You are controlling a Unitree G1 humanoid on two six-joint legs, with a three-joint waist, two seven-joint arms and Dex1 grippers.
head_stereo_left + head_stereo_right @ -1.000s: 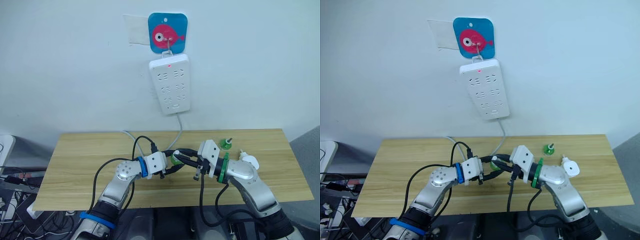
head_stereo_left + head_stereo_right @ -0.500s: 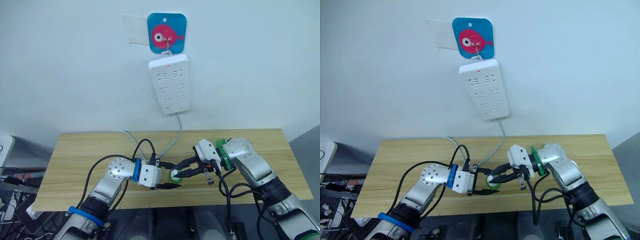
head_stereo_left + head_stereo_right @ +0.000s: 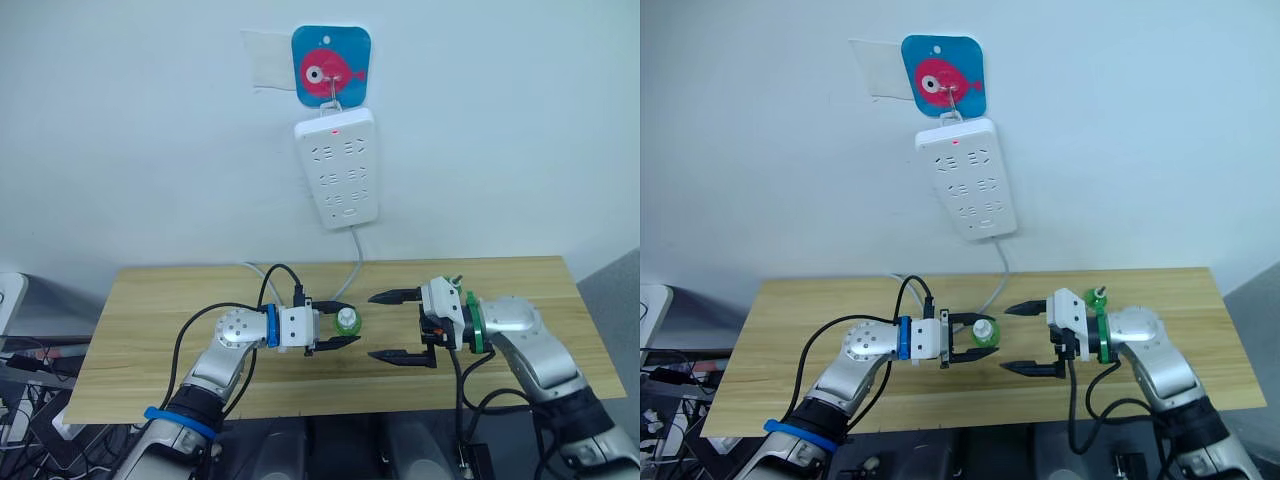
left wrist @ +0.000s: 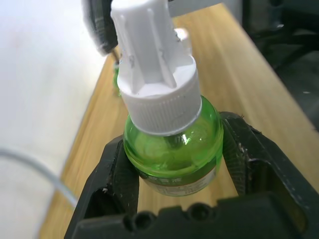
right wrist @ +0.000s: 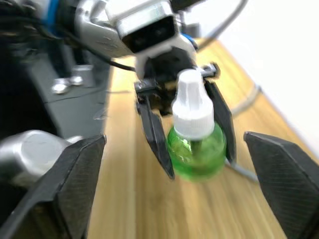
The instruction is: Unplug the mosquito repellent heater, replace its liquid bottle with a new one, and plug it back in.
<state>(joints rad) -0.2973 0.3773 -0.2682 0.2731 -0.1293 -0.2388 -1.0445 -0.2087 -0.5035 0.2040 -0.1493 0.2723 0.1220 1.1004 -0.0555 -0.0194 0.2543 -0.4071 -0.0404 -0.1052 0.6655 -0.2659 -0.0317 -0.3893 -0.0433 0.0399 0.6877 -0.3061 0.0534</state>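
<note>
The new one [image 3: 346, 322], a tiny green bottle with a white screw cap [image 4: 154, 74], is held upright just above the table. My left gripper [image 3: 346, 324] is shut on its round body, one black finger [image 4: 112, 174] on each side. My right gripper [image 3: 386, 326] stands wide open a short way to the right, pointing at the bottle, with nothing between its fingers [image 5: 75, 174]. The liquid bottle [image 3: 1099, 296], green with a thin dark rod, peeks out behind my right wrist. The mosquito repellent heater is hidden.
A long white power strip [image 3: 337, 170] with a red light hangs on the wall under a blue fish hook [image 3: 331, 64]. Its grey cable [image 3: 356, 255] runs down onto the wooden table [image 3: 150, 300]. Bare wood lies on the left and along the front edge.
My right gripper has let go of the capped bottle, opened wide and drawn back to the right. The left gripper has lifted the bottle slightly and turned it upright.
</note>
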